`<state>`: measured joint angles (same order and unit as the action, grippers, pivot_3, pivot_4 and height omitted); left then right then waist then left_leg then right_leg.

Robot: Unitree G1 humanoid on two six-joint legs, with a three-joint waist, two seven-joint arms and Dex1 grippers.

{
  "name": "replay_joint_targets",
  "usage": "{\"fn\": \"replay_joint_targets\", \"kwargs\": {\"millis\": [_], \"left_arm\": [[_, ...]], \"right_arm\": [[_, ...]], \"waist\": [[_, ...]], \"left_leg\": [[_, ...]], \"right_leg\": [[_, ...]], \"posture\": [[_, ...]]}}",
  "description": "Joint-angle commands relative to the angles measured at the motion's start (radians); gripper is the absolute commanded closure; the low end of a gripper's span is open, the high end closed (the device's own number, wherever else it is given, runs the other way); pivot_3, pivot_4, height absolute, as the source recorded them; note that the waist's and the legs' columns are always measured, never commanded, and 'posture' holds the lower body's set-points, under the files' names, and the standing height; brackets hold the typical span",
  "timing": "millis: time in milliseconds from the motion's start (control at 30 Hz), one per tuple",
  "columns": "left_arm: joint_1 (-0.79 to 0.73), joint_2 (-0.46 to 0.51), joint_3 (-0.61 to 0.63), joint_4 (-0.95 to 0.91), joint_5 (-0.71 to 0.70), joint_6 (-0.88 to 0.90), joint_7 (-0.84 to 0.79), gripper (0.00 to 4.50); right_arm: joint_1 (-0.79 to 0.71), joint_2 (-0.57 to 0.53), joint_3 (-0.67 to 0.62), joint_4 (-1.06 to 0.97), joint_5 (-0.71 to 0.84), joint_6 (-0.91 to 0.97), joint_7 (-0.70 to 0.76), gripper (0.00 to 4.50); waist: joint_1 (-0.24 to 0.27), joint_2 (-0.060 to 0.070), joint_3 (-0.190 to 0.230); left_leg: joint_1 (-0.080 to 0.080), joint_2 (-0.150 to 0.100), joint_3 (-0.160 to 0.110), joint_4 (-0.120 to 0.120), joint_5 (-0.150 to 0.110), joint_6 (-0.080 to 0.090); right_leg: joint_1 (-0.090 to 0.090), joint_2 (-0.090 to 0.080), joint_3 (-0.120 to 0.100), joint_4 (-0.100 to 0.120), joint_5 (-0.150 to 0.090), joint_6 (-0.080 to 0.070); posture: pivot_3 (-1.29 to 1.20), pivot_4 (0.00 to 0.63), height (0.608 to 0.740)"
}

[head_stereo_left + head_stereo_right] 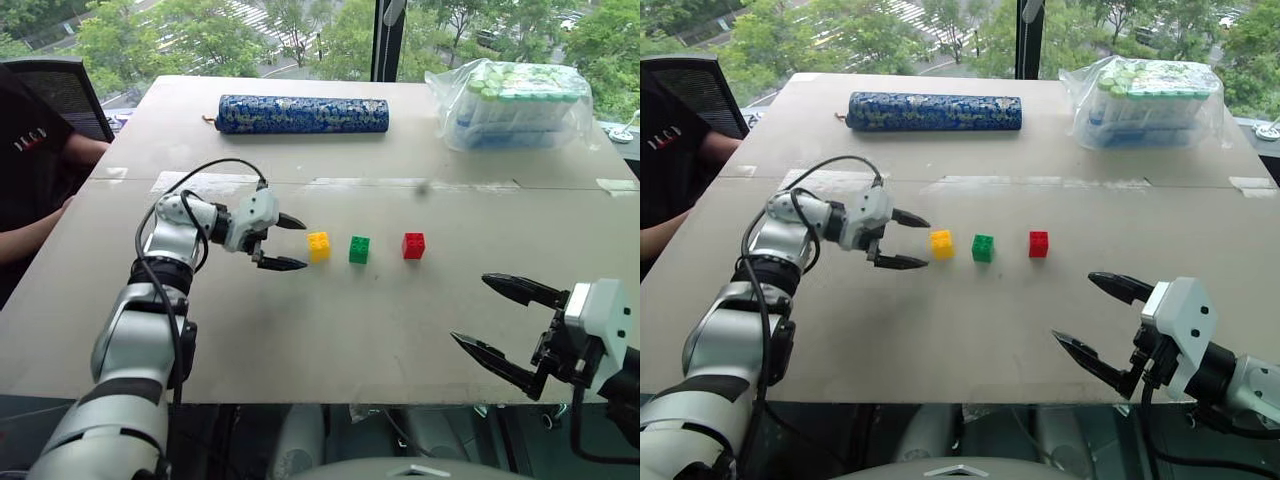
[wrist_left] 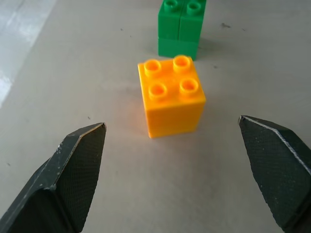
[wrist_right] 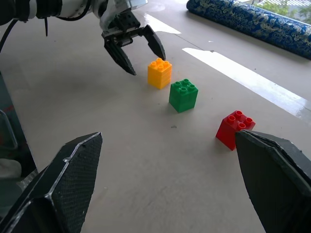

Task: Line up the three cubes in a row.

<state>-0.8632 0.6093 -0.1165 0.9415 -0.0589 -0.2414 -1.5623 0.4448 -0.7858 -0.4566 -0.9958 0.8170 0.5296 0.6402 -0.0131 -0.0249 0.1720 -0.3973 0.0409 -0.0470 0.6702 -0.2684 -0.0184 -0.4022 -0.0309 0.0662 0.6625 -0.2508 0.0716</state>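
Silver-grey segmented left arm (image 1: pixel 140 340) with black joints, and a black cable (image 1: pixel 165 215) looping over the wrist. White housings sit behind both grippers. Each black finger (image 2: pixel 73 170) tapers to a point, its pad cross-hatched.

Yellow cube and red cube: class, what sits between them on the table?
The green cube stands between the yellow cube and red cube, apart from both, seen in the eye views.

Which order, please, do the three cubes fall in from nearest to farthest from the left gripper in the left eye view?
Measured from the left gripper, open at the row's left end:
1. yellow cube, just off the gripper's tips, not held.
2. green cube, middle of the row.
3. red cube, far right end, nearer the right gripper's side.
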Motion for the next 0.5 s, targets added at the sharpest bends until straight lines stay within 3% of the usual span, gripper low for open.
{"fn": "replay_joint_targets", "kwargs": {"millis": [33, 233, 333, 500], "left_arm": [[0.01, -0.014, 0.013, -0.113, -0.031, 0.065, 0.018, 0.03], [-0.024, -0.05, -0.018, -0.107, 0.006, 0.107, 0.052, 0.03], [-0.037, -0.063, -0.046, -0.085, 0.029, 0.068, 0.04, 0.81], [-0.07, -0.084, -0.052, -0.036, 0.043, 0.039, 0.053, 3.12]], "right_arm": [[-0.023, -0.004, -0.006, -0.001, 0.002, -0.019, 0.004, 0.0], [-0.019, -0.003, -0.022, -0.009, -0.004, -0.014, 0.006, 0.0], [-0.001, 0.004, -0.031, -0.026, -0.008, -0.015, -0.006, 0.0], [0.026, 0.013, -0.04, -0.048, -0.01, -0.019, -0.026, 0.0]], "waist": [[0.005, 0.0, 0.0], [0.001, 0.0, 0.0], [0.0, 0.0, 0.0], [0.0, 0.0, 0.0]], "left_leg": [[0.0, 0.0, 0.0, 0.0, 0.0, 0.0], [0.0, 0.0, -0.001, 0.001, 0.0, 0.0], [0.0, 0.0, -0.001, 0.001, 0.0, 0.0], [0.0, 0.0, -0.001, 0.001, 0.0, 0.0]], "right_leg": [[0.0, 0.0, 0.0, 0.0, 0.0, 0.0], [0.001, 0.0, 0.0, 0.0, 0.0, 0.0], [0.001, 0.001, 0.0, 0.0, 0.0, 0.0], [0.0, 0.001, 0.0, 0.0, 0.0, 0.0]], "posture": [[0.0, 0.15, 0.74], [0.0, 0.15, 0.74], [0.0, 0.15, 0.74], [0.0, 0.15, 0.74]]}}
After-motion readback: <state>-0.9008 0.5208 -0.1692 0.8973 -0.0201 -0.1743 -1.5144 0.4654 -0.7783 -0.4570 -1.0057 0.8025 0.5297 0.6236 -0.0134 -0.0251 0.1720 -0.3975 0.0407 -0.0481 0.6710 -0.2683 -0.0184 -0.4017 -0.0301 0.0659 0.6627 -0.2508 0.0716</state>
